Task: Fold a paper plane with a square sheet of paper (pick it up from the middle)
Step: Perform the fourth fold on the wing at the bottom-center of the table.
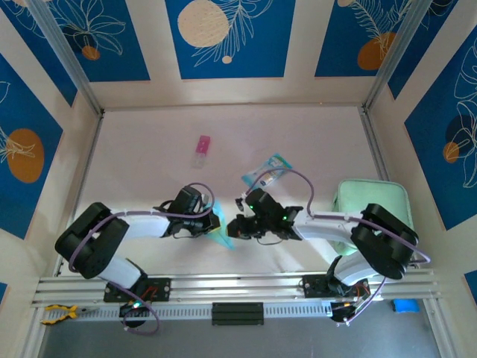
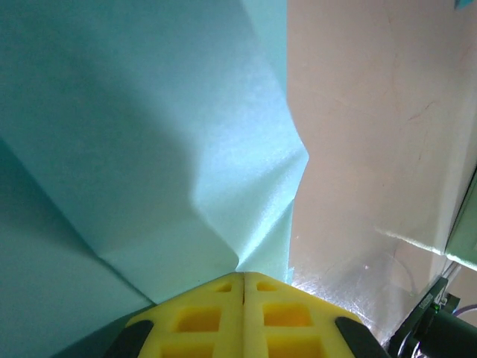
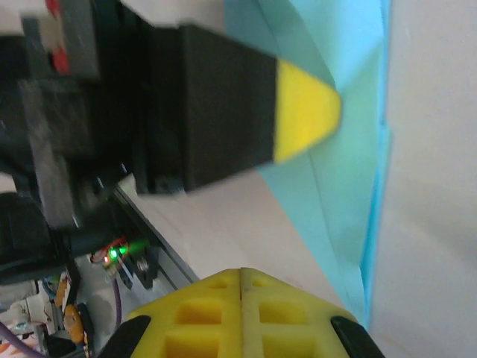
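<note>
The square sheet of paper (image 1: 222, 236) is light blue and lies creased and folded on the table between my two grippers, mostly hidden under them in the top view. In the left wrist view the paper (image 2: 149, 134) rises in folds that meet at my left gripper (image 2: 244, 277), which is shut with its tips against the paper. I cannot tell whether it has the form of a paper plane. The right wrist view shows the left gripper's yellow fingertip (image 3: 305, 112) resting on the paper (image 3: 350, 179). My right gripper (image 3: 241, 272) is shut on nothing, just beside the paper's edge. In the top view the left gripper (image 1: 215, 221) and right gripper (image 1: 234, 226) nearly face each other.
A pink packet (image 1: 202, 149) lies farther back on the table (image 1: 149, 149). A teal-and-clear packet (image 1: 268, 173) sits behind the right gripper. A mint-green bin stands at the right under the right arm. Metal rails (image 1: 238, 287) run along the near edge.
</note>
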